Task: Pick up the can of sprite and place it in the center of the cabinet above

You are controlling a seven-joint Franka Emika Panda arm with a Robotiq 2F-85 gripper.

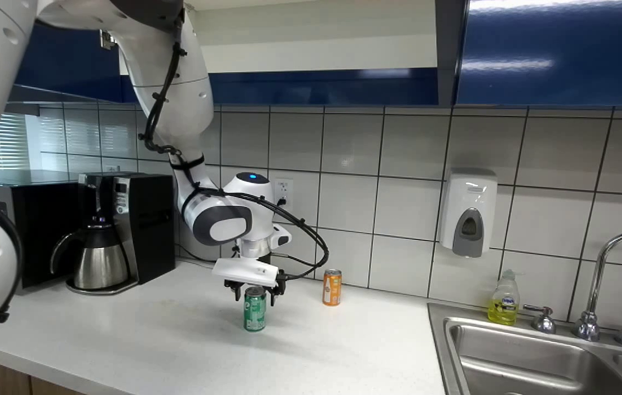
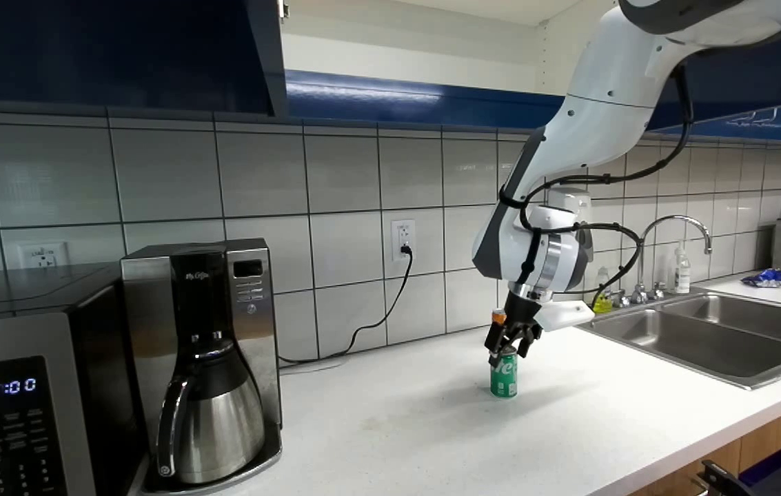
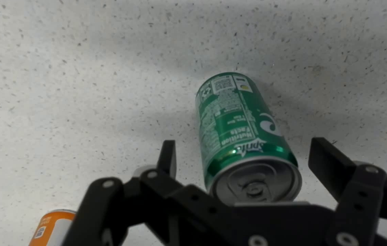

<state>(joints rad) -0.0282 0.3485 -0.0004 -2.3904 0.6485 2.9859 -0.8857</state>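
"Please, where is the can of sprite (image 1: 255, 314)?"

"It stands upright on the white bench (image 1: 354, 345), between the coffee machine (image 1: 152, 230) and the sink (image 1: 514, 359), away from the back edge and also from the front edge."

"And the gripper (image 3: 243, 153), does it have hold of the can?"

"No, it has hold of nothing. It points downward at the can's top, and the fingers (image 3: 328, 164) are wide apart. In the wrist view, they are one on each side of the can, with a visible gap at both."

"What is near the back edge?"

"An orange can (image 1: 332, 287), upright."

"And the cabinet (image 1: 321, 52)?"

"It hangs above the back edge, with its pale inside visible."
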